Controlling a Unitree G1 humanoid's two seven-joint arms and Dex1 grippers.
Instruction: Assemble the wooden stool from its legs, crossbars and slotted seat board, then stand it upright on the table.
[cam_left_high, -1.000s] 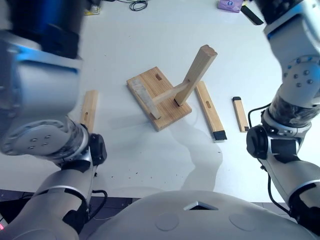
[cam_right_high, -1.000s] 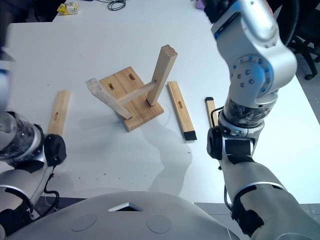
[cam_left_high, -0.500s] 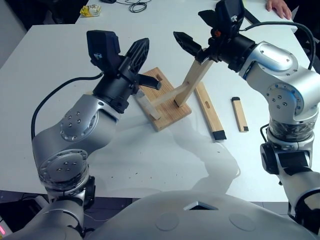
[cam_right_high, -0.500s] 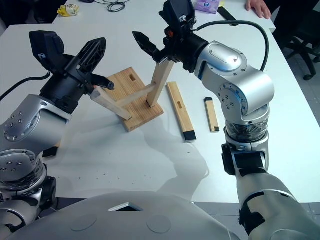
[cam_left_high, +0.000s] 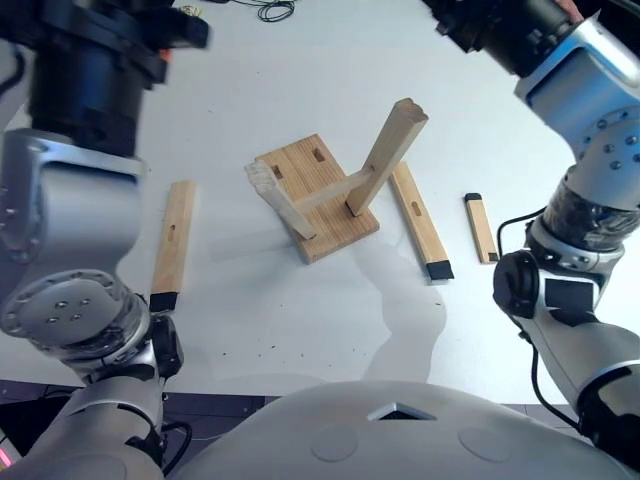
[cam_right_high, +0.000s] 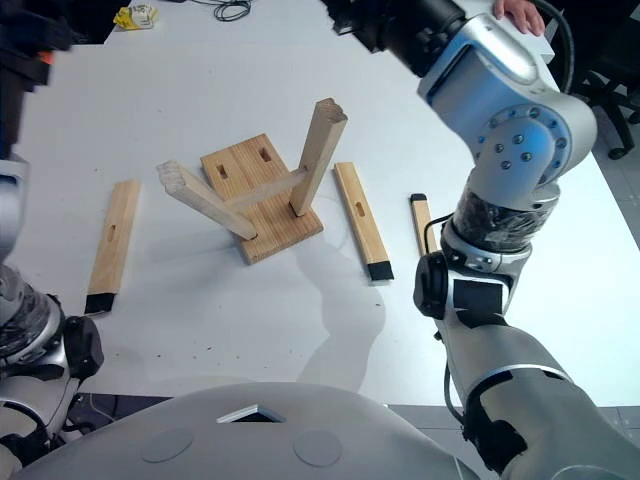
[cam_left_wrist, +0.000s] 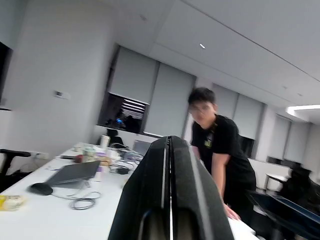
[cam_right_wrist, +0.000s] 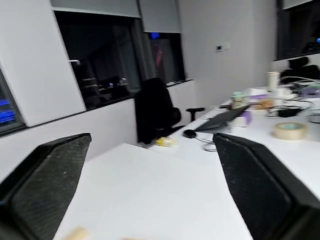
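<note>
The slotted seat board (cam_left_high: 322, 212) lies flat mid-table. One leg (cam_left_high: 386, 156) stands upright in it and a second leg (cam_left_high: 281, 196) leans out to the left, a crossbar (cam_left_high: 333, 189) joining the two. A loose leg with a black tip (cam_left_high: 172, 244) lies to the left, another (cam_left_high: 421, 222) to the right, and a short crossbar (cam_left_high: 481, 228) lies beyond that. Both arms are raised high over the table's far corners. My left gripper (cam_left_wrist: 169, 142) points into the room, shut with nothing in it. My right gripper (cam_right_wrist: 152, 141) is open and holds nothing.
The white table (cam_left_high: 300, 310) has bare room in front of the board. Cables (cam_left_high: 276, 9) and a yellow item (cam_right_high: 136, 15) lie at the far edge. The near edge runs just in front of me.
Half a second ago both grippers stood open at the two mounted legs. Both arms have since lifted up and away, and the left gripper has shut. The leaning leg sits slightly further left.
</note>
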